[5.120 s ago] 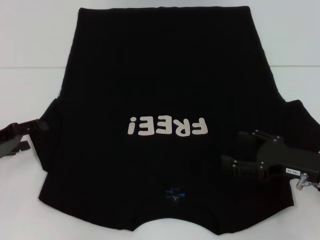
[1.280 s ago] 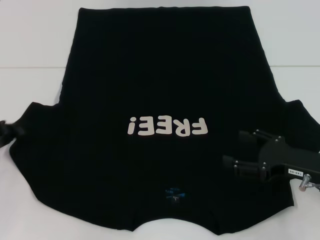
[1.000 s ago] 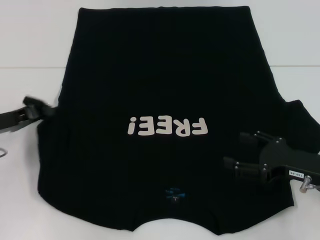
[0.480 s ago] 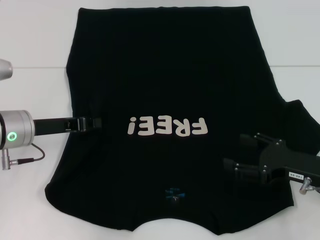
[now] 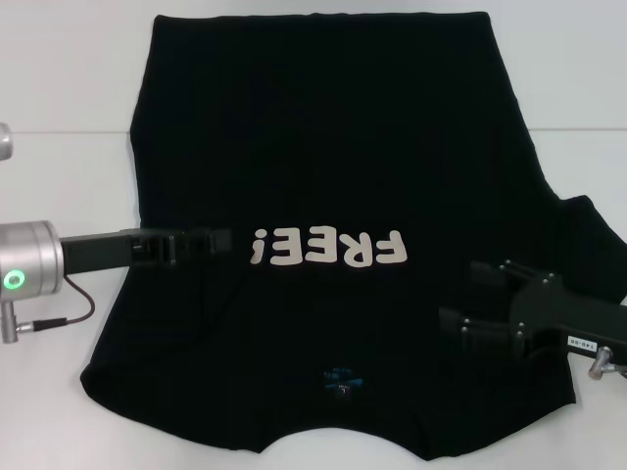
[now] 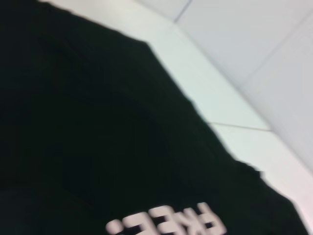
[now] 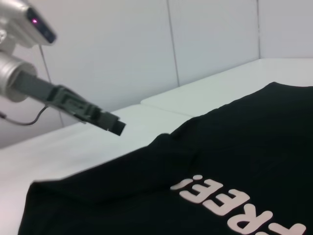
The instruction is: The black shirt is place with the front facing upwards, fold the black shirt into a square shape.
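Fingers of the left gripper [image 5: 211,243] look closed above the folded-in left sleeve, though cloth between them cannot be confirmed. Spread on the white desk [image 5: 59,117], the black shirt [image 5: 333,147] could be dragged askew. Right gripper [image 5: 480,305] fingers are parted over the shirt's body, inward of the right sleeve.

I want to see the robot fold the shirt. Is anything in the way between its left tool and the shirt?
No, nothing visible is in the way. The left tool hangs right over the black shirt, beside the FREE! lettering, with only air beneath it. The right tool is over the shirt's other side.
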{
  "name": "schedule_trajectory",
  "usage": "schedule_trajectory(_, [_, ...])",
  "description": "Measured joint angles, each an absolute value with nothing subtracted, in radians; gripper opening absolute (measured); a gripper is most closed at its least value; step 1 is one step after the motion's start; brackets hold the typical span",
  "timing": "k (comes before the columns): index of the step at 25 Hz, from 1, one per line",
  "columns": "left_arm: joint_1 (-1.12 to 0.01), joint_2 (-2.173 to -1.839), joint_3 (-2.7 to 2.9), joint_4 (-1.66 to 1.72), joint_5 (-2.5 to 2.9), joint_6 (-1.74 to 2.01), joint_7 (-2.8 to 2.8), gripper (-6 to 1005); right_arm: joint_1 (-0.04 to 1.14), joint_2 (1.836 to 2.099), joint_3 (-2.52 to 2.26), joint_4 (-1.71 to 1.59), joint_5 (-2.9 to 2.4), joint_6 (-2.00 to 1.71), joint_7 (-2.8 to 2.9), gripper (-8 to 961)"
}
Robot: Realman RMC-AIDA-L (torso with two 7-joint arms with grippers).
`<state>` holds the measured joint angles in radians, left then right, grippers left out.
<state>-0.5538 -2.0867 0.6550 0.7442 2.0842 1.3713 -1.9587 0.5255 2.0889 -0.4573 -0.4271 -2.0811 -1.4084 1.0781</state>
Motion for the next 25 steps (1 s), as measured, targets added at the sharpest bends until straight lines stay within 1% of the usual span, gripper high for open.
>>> schedule_trajectory(2, [-0.541, -2.085, 0.638, 0.735, 2.045, 1.441, -1.848, 299, 0.525, 2.087, -0.44, -0.437, -2.081, -1.417, 1.139, 886])
schedule_trajectory(5, [-0.521, -2.084, 0.63, 0.701, 2.0, 1.533, -1.691, 421, 0.527, 2.071, -0.422, -0.477, -2.082, -1.426, 1.32, 885])
schedule_trajectory(8, [-0.506, -2.085, 0.632, 0.666, 1.977, 1.6, -1.55, 558, 0.535, 2.03, -0.437, -0.549, -2.119, -1.426, 1.604, 884])
schedule_trajectory(11, [-0.488, -2.088, 0.631, 0.604, 1.962, 1.655, -1.351, 703, 0.556, 1.975, -0.46, -0.627, -2.21, -1.434, 1.901, 883])
schedule_trajectory(13, [-0.473, -2.092, 0.63, 0.579, 1.948, 1.661, -1.274, 738, 0.572, 1.942, -0.472, -0.679, -2.276, -1.448, 2.081, 883])
schedule_trajectory(16, [-0.458, -2.097, 0.63, 0.572, 1.944, 1.649, -1.237, 791, 0.599, 1.913, -0.476, -0.749, -2.389, -1.452, 2.329, 882])
schedule_trajectory(19, [-0.446, -2.097, 0.63, 0.569, 1.95, 1.64, -1.217, 844, 0.628, 1.905, -0.476, -0.818, -2.525, -1.45, 2.485, 881])
schedule_trajectory(25, [-0.436, -2.094, 0.631, 0.567, 1.95, 1.637, -1.212, 949, 0.66, 1.909, -0.476, -0.842, -2.688, -1.399, 2.575, 881])
